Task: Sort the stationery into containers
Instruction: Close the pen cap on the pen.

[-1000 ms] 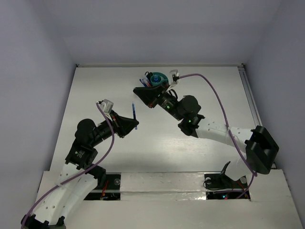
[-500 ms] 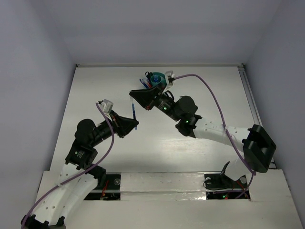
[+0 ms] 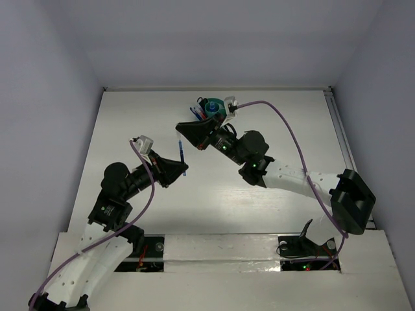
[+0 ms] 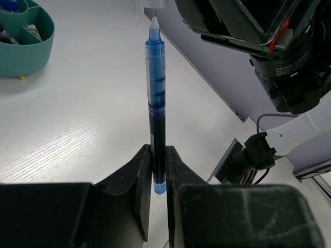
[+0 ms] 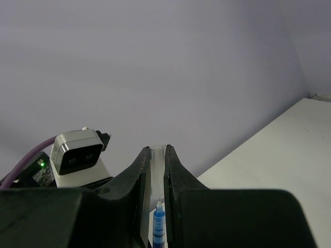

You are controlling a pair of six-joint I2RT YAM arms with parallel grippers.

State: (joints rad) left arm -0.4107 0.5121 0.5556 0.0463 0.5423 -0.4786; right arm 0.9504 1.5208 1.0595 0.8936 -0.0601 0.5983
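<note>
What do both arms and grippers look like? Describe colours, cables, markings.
The left arm and right arm have white perforated links, black joints, a purple cable and a white wrist camera each. The left gripper and right gripper are black, two-fingered.

Your blue pen (image 4: 156, 103): off the table, white tip meeting a clear cap (image 5: 157, 170) | teal cup (image 4: 31, 46): upright on the far side of the table, divided, several pens (image 3: 197, 111) inside
</note>
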